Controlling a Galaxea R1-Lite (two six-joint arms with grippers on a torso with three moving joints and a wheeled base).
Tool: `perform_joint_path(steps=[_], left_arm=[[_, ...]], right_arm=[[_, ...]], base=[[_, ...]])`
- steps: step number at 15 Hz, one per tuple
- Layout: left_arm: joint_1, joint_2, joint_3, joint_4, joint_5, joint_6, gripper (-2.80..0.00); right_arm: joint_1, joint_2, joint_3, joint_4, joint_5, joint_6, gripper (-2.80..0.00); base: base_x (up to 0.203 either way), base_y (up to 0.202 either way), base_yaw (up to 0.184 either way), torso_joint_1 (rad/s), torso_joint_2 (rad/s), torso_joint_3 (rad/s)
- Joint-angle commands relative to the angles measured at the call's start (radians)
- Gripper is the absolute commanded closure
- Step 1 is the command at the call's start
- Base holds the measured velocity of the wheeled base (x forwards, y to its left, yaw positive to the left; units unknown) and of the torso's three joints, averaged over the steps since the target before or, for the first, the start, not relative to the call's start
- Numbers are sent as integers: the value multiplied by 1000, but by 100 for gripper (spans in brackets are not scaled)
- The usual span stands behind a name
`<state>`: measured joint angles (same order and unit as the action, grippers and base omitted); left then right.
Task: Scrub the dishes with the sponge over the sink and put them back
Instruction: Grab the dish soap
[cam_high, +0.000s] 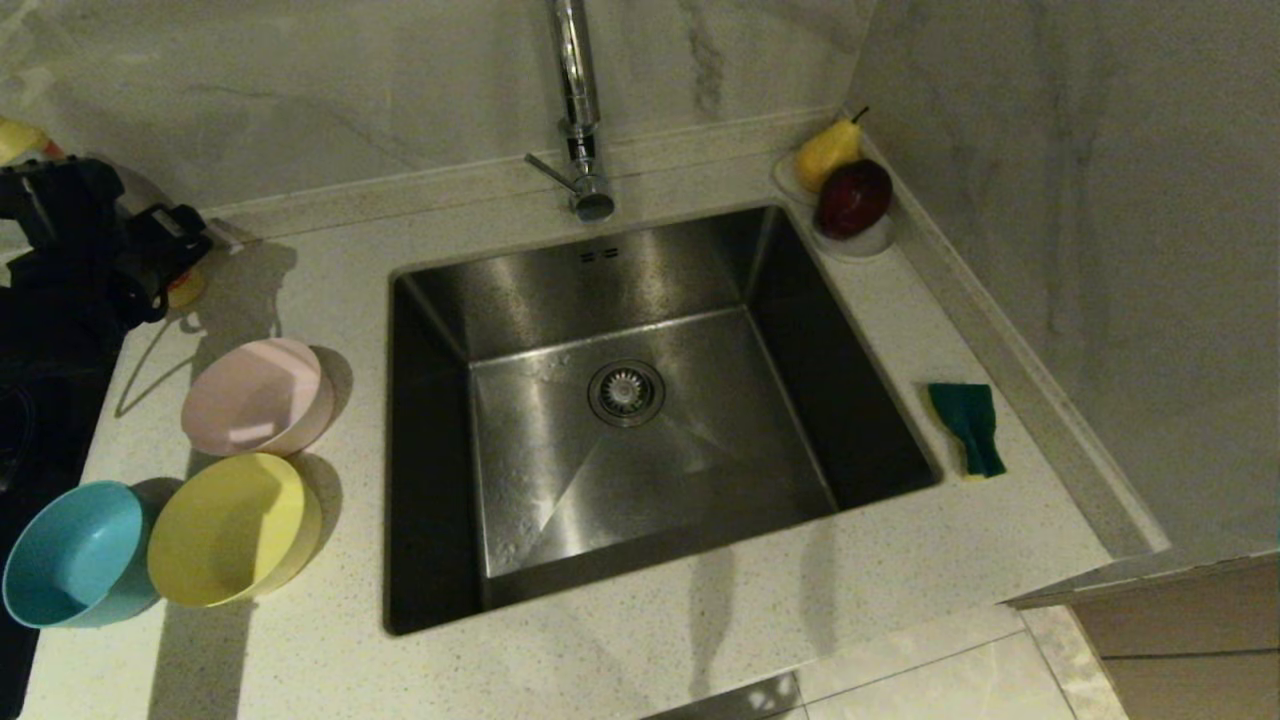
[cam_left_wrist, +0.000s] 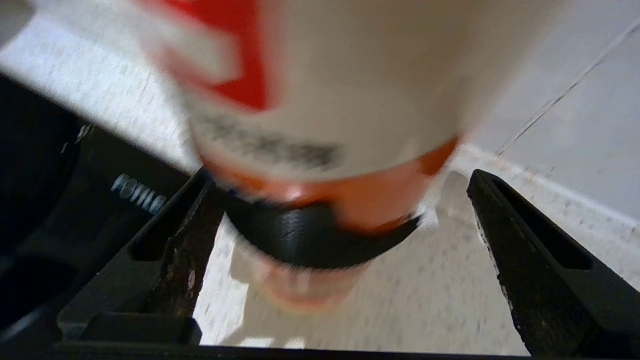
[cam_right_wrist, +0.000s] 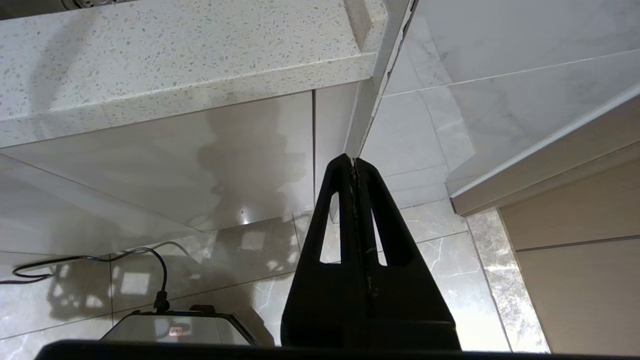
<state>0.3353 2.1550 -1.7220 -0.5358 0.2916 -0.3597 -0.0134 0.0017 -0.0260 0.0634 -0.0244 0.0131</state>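
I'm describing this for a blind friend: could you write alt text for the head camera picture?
A steel sink with a tall faucet sits empty in a pale counter; pink, yellow and blue bowls stand left of it, a green sponge right. The left gripper hovers far left; fruit sits in the back corner.

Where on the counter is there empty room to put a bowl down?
Bare counter runs along the front of the sink, and on the right between the sponge and the white fruit dish. The left side is crowded: pink bowl, yellow bowl and blue bowl sit close together, with the open left pincer behind them.
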Motion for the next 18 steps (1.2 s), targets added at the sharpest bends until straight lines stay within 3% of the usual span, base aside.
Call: perform_joint_path(steps=[1,14,15,18], left_arm=[[0,32,-21,-43,2,28,-280],[-8,94,-74,-141,11,96,-280],[-9,100,-78,-143,15,97,0],[-9,111,-79,-145,17,94,0]], right_arm=[[0,1,0,1,0,1,0],[0,0,0,0,0,1,0],[0,1,0,0,0,1,0],[0,1,0,1,0,1,0]], base=[[0,0,0,0,0,0],[0,0,0,0,0,0],[0,0,0,0,0,0],[0,0,0,0,0,0]])
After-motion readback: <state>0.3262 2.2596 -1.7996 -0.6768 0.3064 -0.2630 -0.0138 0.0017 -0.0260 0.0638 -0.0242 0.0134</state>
